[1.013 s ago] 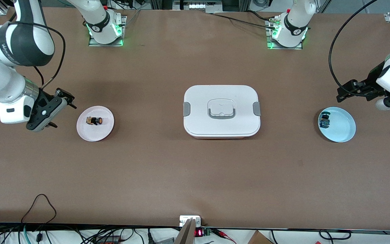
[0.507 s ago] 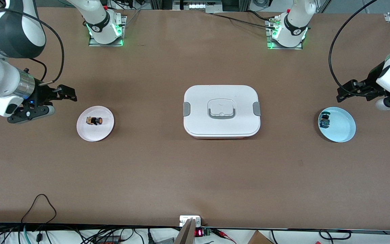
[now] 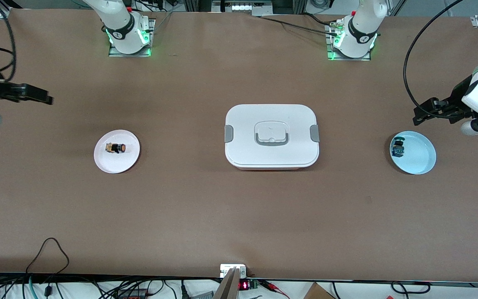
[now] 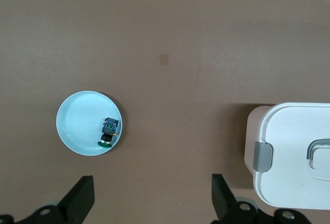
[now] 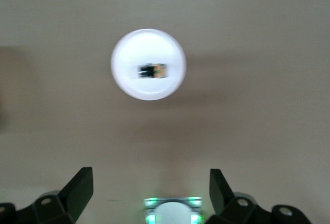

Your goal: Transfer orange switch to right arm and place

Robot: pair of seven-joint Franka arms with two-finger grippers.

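Observation:
The orange switch [image 3: 117, 148] lies on its side on a small white plate [image 3: 116, 164] toward the right arm's end of the table. My right gripper [image 3: 46, 98] hangs open and empty over bare table at that end, apart from the plate. In the right wrist view the switch [image 5: 153, 71] and its plate [image 5: 129, 53] lie well off from the open gripper [image 5: 150, 171]. My left gripper [image 3: 418, 116] waits open over the table beside a light blue plate [image 3: 420, 157]. It shows open with nothing in it in the left wrist view [image 4: 152, 177].
A white lunch box [image 3: 271, 136] with grey clips and a lid handle sits mid-table. A small blue-and-black part [image 3: 397, 148] lies in the blue plate [image 4: 77, 115]. Both arm bases [image 3: 129, 35] stand along the table edge farthest from the front camera.
The right arm has swung up and away from the white plate, carrying its open gripper out to the table's end. The left arm, the switch and both plates have not moved.

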